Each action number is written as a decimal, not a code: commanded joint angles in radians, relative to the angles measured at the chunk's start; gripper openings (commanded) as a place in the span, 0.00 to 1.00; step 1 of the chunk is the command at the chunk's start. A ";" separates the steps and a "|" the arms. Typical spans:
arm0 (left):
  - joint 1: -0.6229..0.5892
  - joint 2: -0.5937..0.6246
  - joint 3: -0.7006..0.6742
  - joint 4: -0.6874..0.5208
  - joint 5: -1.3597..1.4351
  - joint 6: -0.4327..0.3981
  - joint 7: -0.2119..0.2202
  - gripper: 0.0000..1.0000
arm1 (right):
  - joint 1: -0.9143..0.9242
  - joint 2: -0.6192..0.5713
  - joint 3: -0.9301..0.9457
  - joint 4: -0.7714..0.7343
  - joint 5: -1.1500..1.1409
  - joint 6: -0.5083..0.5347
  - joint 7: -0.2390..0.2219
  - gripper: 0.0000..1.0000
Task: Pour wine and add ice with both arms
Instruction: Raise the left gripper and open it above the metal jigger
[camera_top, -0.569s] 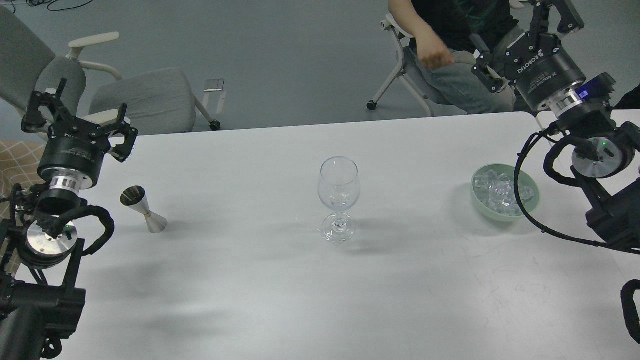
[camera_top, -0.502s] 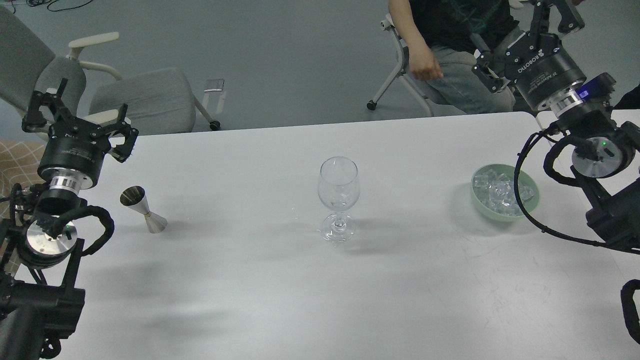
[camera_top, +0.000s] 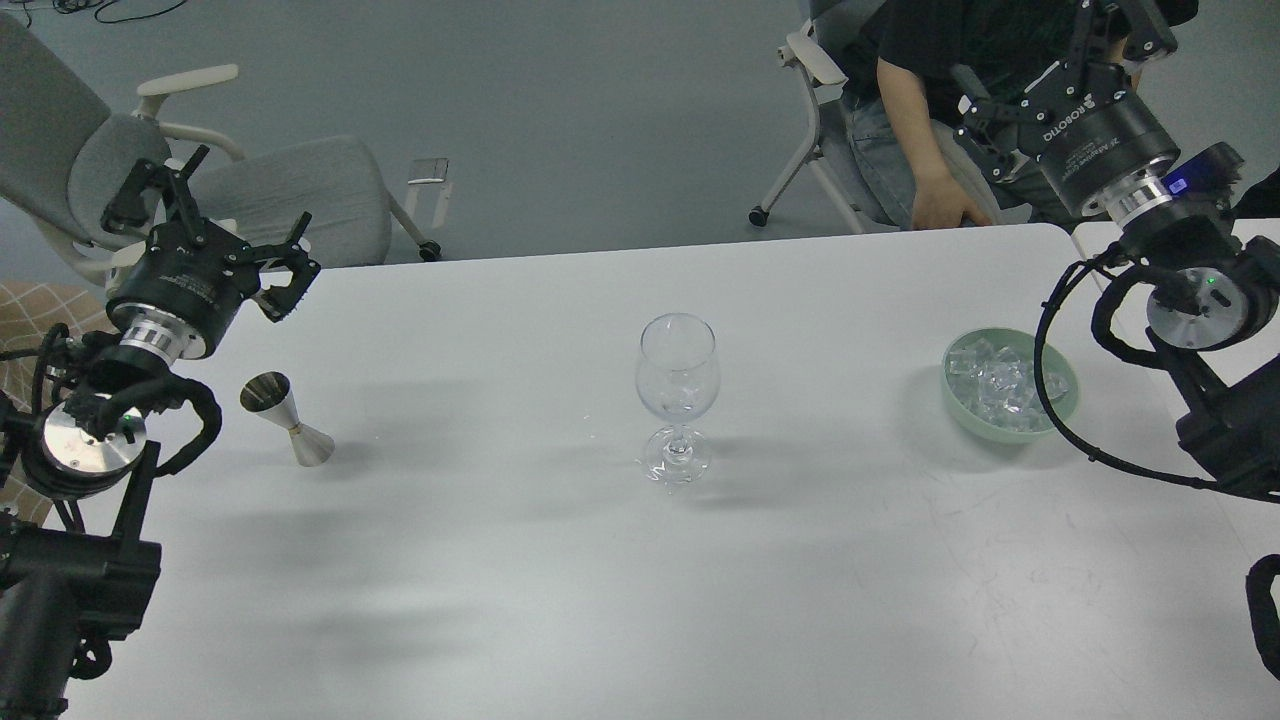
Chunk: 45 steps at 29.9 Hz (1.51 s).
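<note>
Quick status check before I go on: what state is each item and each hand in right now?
Wine glass: upright at table centre, empty.
Jigger: upright on the table, untouched; contents not visible.
Ice: heaped in the green bowl, none in the glass.
Left hand: open, holding nothing, raised beyond the jigger.
Right hand: open, holding nothing, raised beyond the bowl, one finger cut by the frame edge.
</note>
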 joint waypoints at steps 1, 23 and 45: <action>-0.031 0.006 -0.001 0.053 0.000 -0.005 0.025 0.98 | -0.008 -0.001 -0.003 -0.001 -0.001 -0.001 0.000 1.00; -0.039 -0.070 -0.001 0.053 -0.001 -0.050 -0.111 0.98 | 0.088 0.013 -0.089 -0.116 -0.002 0.004 -0.008 1.00; -0.025 -0.132 -0.001 0.045 0.000 -0.074 -0.106 0.98 | 0.096 0.015 -0.109 -0.097 -0.002 0.004 -0.008 1.00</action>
